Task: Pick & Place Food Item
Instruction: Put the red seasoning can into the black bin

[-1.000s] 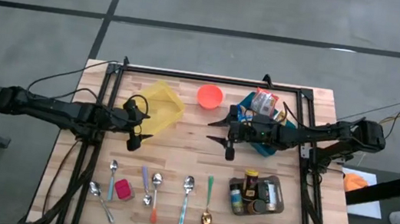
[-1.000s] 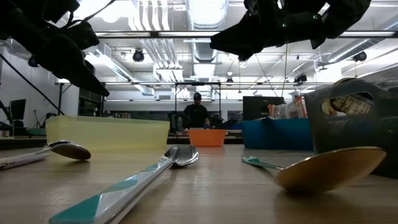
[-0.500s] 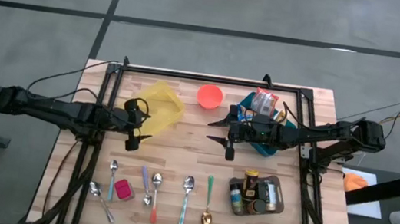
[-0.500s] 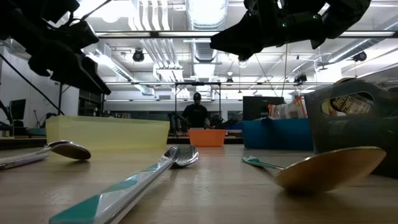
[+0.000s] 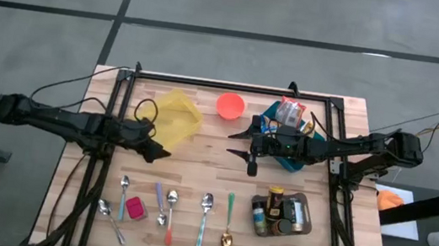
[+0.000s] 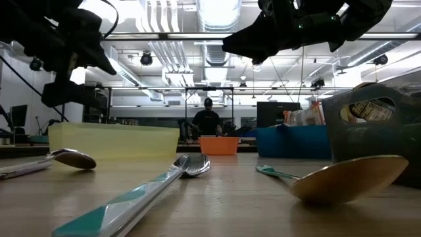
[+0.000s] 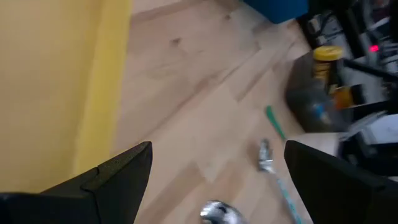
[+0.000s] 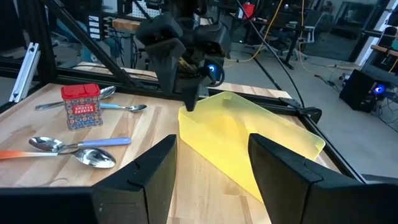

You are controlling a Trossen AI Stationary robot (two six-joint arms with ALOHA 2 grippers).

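Note:
My left gripper hovers open above the table, beside the near corner of the yellow container; nothing lies between its fingers. My right gripper is held level over the table's middle, open and empty, pointing at the yellow container. A small red tin stands near the front left among the spoons. Food packets stick up out of a blue bin under my right arm.
An orange bowl sits at the far middle. A grey tray with jars stands front right. Several spoons lie in a row along the near edge. A person stands in the room beyond the table.
My left gripper has rolled about its own pointing line while staying in place beside the yellow container; its fingers, first stacked across the high view, now show turned. My right gripper has kept still.

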